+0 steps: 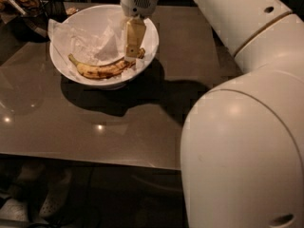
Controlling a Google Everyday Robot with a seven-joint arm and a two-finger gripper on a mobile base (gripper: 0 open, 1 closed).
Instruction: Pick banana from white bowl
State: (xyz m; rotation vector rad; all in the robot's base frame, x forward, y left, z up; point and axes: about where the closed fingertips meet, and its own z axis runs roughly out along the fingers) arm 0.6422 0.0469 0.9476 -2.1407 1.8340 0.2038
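Note:
The banana (100, 70) lies along the front inside wall of the white bowl (64, 72), yellow with brown spots, stem end to the left. Crumpled white paper (90, 44) lines the bowl behind it. The bowl stands at the back left of the brown table (142, 127). My gripper (131, 55) hangs down from the white wrist into the right part of the bowl, its tip just above the banana's right end. One tan finger (134, 38) faces the camera.
My large white arm (247, 127) fills the right side of the view and casts a shadow on the table right of the bowl. Dark objects (23, 1) sit at the table's back left corner. Floor and shoes show below the table's front edge.

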